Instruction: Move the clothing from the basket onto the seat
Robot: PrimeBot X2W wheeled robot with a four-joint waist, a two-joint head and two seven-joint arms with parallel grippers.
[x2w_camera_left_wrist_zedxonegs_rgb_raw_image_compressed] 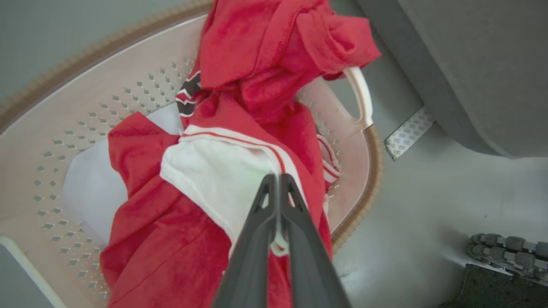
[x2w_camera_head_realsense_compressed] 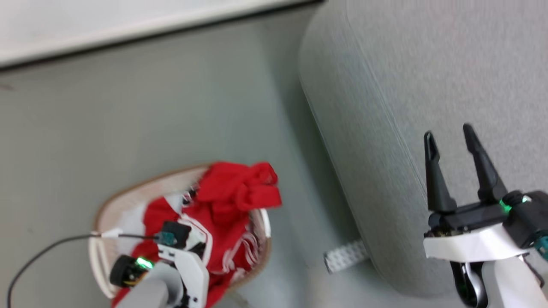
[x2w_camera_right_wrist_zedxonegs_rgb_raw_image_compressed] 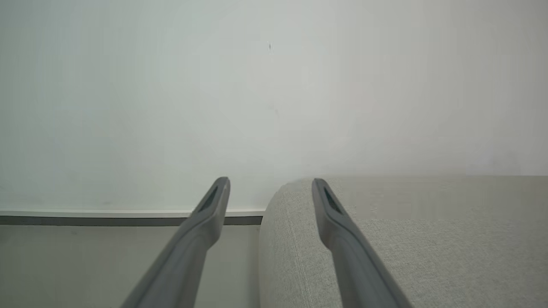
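Clothing (x2w_camera_head_realsense_compressed: 231,201), one bright red garment with white stripes and a white panel, lies heaped in the basket (x2w_camera_head_realsense_compressed: 128,188). One bunched fold spills over the rim on the side nearest the seat (x2w_camera_head_realsense_compressed: 428,64). Your left claw (x2w_camera_left_wrist_zedxonegs_rgb_raw_image_compressed: 276,179) is down inside the basket. Its two dark fingers are pressed together on the white panel, with a sliver of white fabric caught between them, so it appears clamped on the garment. Your right claw (x2w_camera_head_realsense_compressed: 448,134) hangs above the edge of the seat with its fingers apart, holding nothing.

Judging by this, the grasp is made and the lift has not yet begun; none of the garment is on the seat. The next move calls for a lift high enough for the trailing red folds to clear the rim, then a carry across to the grey cushion at your right. Watch that the pale cloth (x2w_camera_left_wrist_zedxonegs_rgb_raw_image_compressed: 90,192) beneath is not dragged up with it.

Counted: one red garment, one pale cloth, one basket, one seat, two claws.
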